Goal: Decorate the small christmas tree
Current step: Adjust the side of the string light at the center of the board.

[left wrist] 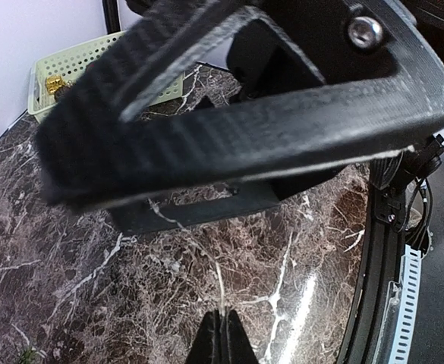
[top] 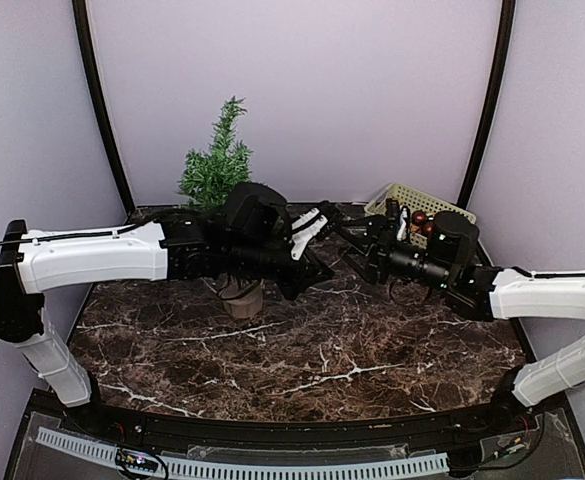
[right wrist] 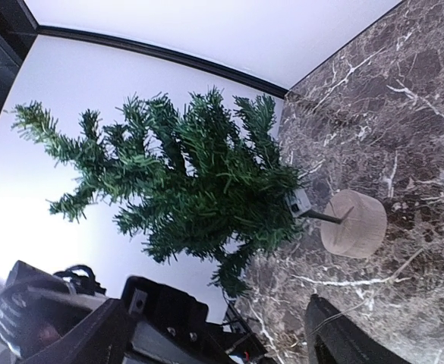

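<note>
The small christmas tree (top: 217, 165) stands at the back left, and my left arm partly hides its pale wooden stump (top: 244, 298). The right wrist view shows the tree (right wrist: 191, 174) and stump (right wrist: 354, 224) plainly, with no ornaments on it. My left gripper (top: 310, 262) is at mid-table. Its fingertips (left wrist: 222, 341) are shut on a thin pale string (left wrist: 222, 296). My right gripper (top: 360, 250) faces it, tip to tip, with its jaws wide apart (right wrist: 222, 322). The string crosses one right finger (right wrist: 336, 315). No ornament shows on the string.
A pale green perforated basket (top: 412, 200) sits at the back right, holding red baubles (top: 419, 218) and a gold ornament (left wrist: 53, 83). The table is dark marble (top: 302, 370). Curved black poles and purple walls enclose the back.
</note>
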